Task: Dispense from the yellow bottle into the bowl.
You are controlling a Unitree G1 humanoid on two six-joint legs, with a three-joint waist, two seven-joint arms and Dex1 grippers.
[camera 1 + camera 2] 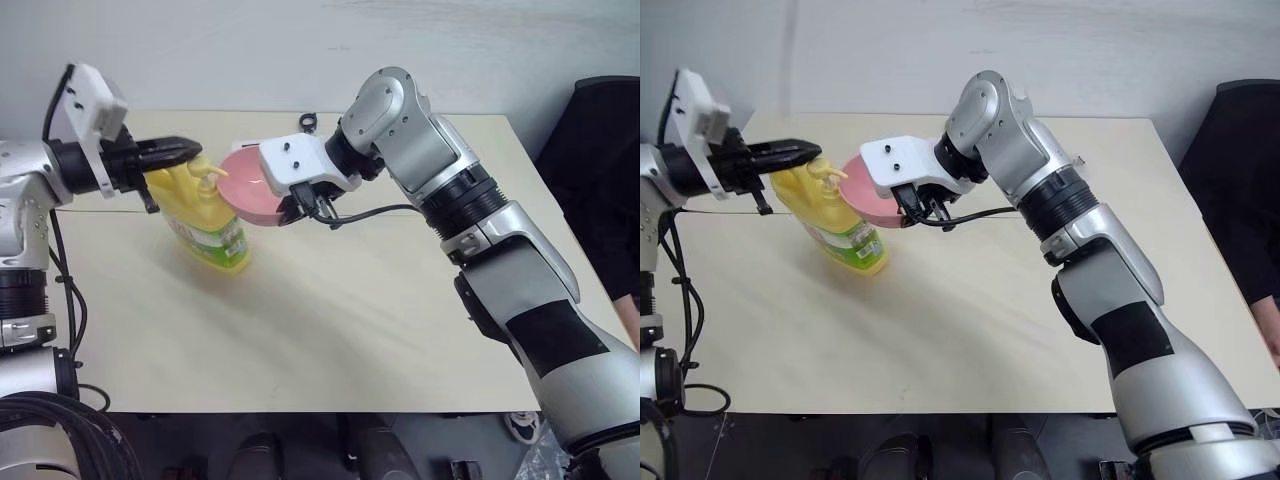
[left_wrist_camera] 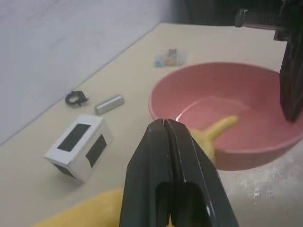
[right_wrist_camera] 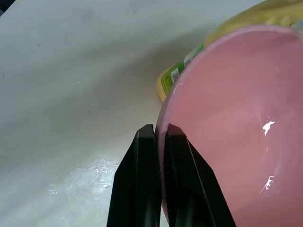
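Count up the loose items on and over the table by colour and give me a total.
Yellow: 1, the yellow bottle
Pink: 1, the bowl
White and black: 1, small box
Silver: 1, metal cylinder
Black: 1, small clip
Clear with mixed colours: 1, small packet
Total: 6

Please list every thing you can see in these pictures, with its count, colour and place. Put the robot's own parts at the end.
Bottle: one, yellow with a green-white label, standing on the table's left part.
Bowl: one, pink, held tilted off the table beside the bottle's pump.
Table: one, pale beige, against a light wall.
Small box: one, white with dark patches, on the table behind the bottle.
Metal cylinder: one, silver, beside the box.
Small clip: one, black, near the wall.
Left gripper: black, shut, above the pump.
Right gripper: black, shut on the bowl's rim.
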